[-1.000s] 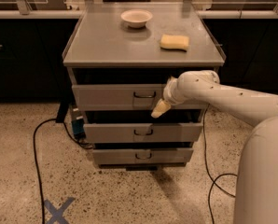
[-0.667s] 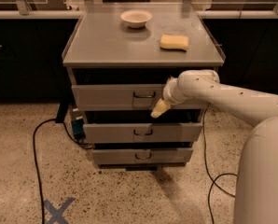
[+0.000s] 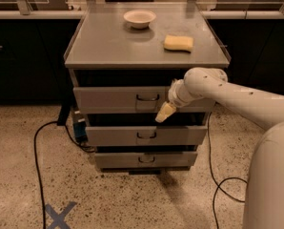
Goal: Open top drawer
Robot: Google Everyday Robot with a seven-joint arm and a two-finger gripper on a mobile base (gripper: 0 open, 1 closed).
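Tool [image 3: 165, 112] before top drawer [image 3: 108, 99] front, right of handle [image 3: 147, 98]; grip state cannot tell. Drawer interior hidden. Bowl [image 3: 139, 18] atop cabinet [image 3: 108, 49].

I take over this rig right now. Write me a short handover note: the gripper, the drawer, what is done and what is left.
Gripper: at the lower edge of the grey metal top drawer's front panel, just right of and below its small dark bar handle, not on it.
Top drawer: its front seems to stand forward of the two narrower fronts below, with a dark gap above it; the inside is not visible.
Done: at most partly open.
Left: probably take the handle and pull the drawer further out.
On the cabinet top: a white bowl and a yellow sponge.
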